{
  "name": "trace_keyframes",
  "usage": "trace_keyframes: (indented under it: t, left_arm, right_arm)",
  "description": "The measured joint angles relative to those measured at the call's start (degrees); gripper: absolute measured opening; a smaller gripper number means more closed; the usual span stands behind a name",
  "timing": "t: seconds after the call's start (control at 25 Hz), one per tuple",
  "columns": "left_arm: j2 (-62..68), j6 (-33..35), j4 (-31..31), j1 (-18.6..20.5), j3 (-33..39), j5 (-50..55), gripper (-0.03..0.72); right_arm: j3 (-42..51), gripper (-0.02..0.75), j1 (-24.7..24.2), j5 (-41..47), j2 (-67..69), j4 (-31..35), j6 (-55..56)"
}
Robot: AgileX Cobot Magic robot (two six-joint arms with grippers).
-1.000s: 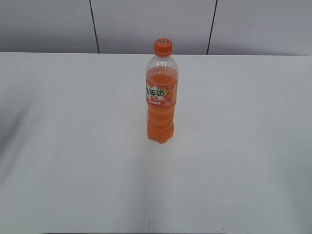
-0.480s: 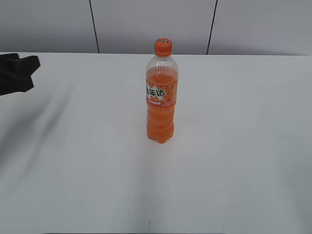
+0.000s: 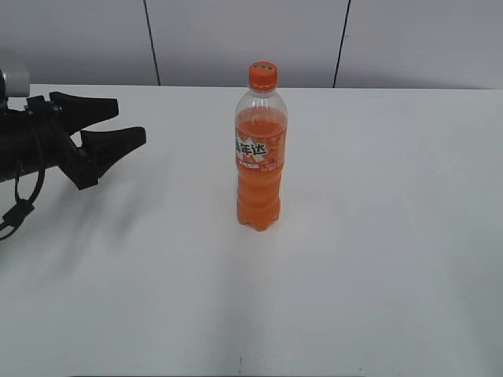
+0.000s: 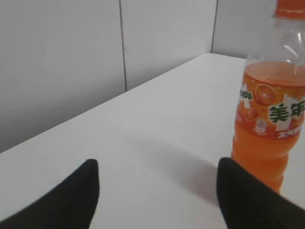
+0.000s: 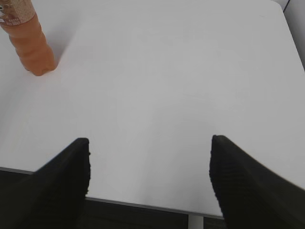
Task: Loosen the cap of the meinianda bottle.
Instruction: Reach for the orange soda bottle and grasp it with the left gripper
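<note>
The meinianda bottle (image 3: pixel 260 157) stands upright in the middle of the white table (image 3: pixel 377 259), full of orange drink, with its orange cap (image 3: pixel 263 75) on top. My left gripper (image 3: pixel 126 119) is open and empty, well to the left of the bottle and pointing toward it. In the left wrist view the bottle (image 4: pixel 271 114) is at the right edge, the cap (image 4: pixel 290 7) cut off at the top, and the open jaws (image 4: pixel 157 167) frame bare table. My right gripper (image 5: pixel 150 143) is open and empty over the table's near edge, with the bottle's base (image 5: pixel 31 43) far off at upper left.
Grey wall panels (image 3: pixel 244 39) stand behind the table. The table's front edge (image 5: pixel 143 205) shows under my right gripper.
My left arm has come in from the left edge and moved right toward the bottle, its open jaws now fully visible. The bottle has not moved.
</note>
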Motion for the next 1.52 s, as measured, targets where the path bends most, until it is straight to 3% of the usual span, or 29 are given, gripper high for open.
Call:
trace_keyframes:
  t: [0.24,1.0,1.28,1.52]
  left_arm:
    - [5.57,-0.17,0.12,-2.11,-0.81,-0.93,0.571]
    - [16.93,-2.1,1.45,-17.98,-16.44,2.08,0.574]
    - [20.0,-5.06,1.9,-22.09,-22.34,3.51,0.574]
    - [20.2,-5.37,2.01,-23.96,-23.17,5.78,0.574]
  right_arm:
    - [0.0,0.589,0.0,0.0,0.0,0.0,0.0]
    - [0.0,0.589,0.0,0.0,0.0,0.0,0.0]
    - [0.0,0.589,0.0,0.0,0.0,0.0,0.0]
    - [0.0,0.589,0.0,0.0,0.0,0.0,0.0]
